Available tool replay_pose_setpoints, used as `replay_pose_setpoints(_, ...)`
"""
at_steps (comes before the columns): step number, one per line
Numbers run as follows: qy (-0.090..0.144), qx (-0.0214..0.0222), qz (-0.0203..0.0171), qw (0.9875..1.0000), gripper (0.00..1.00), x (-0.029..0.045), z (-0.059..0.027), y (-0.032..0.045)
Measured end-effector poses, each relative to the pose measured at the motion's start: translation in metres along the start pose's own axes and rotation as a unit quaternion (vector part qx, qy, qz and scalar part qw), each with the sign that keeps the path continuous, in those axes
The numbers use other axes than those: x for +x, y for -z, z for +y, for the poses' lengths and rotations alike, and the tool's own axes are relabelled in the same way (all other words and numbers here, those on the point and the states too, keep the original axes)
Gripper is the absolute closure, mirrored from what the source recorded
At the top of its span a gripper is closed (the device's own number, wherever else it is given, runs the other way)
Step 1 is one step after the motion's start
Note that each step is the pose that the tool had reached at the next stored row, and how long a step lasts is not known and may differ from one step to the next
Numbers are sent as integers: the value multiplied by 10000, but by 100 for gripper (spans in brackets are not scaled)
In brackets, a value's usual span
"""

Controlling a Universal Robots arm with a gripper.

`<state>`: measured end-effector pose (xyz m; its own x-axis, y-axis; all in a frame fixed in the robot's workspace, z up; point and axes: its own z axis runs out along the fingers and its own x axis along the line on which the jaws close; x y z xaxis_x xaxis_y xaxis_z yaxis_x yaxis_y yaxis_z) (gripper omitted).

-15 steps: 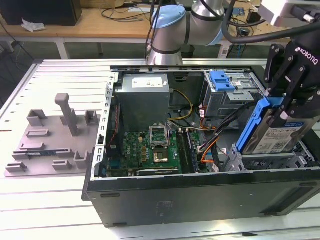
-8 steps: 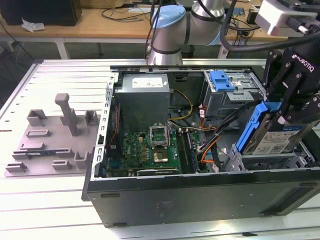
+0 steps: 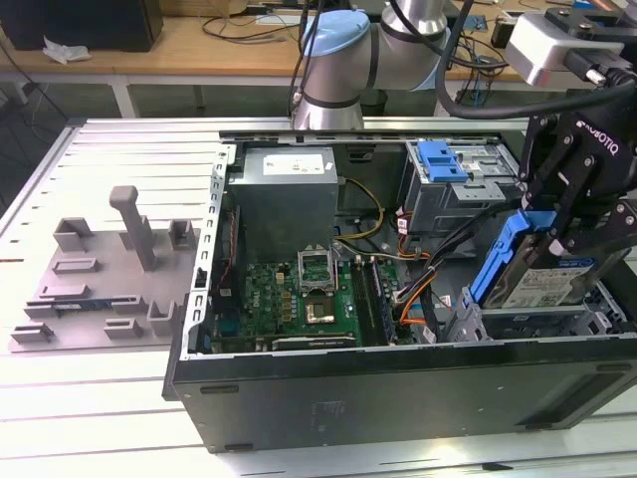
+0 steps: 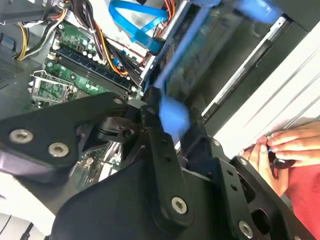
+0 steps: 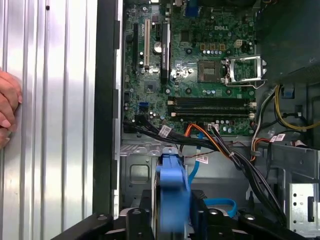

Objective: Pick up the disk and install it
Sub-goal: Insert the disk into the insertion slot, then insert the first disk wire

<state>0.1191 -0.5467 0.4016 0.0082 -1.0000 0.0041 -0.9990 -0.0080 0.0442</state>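
Robotics lab: cable-strewn workbench (image 3: 189, 50), opened computer (image 3: 398, 388)

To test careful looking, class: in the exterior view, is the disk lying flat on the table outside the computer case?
No, the hand holds the disk tilted, partly inside the open computer case.

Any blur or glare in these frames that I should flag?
Second wrist view: the disk is smeared, its blue frame little more than a streak. First wrist view: the disk's frame is soft too, a bright hot spot sits on the motherboard, and the ribbed table glares. Exterior view: evenly lit, with the table washed pale.
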Motion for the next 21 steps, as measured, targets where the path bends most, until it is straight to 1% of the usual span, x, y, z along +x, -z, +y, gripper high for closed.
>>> replay_pose_setpoints(1,0,0,0,10000,56,7,0,-1)
replay_pose_setpoints(2,0,0,0,10000,50,9,0,-2)
replay_pose_setpoints(18,0,0,0,10000,50,13,0,-1)
replay_pose_setpoints(21,0,0,4,10000,50,-14,-1,-1)
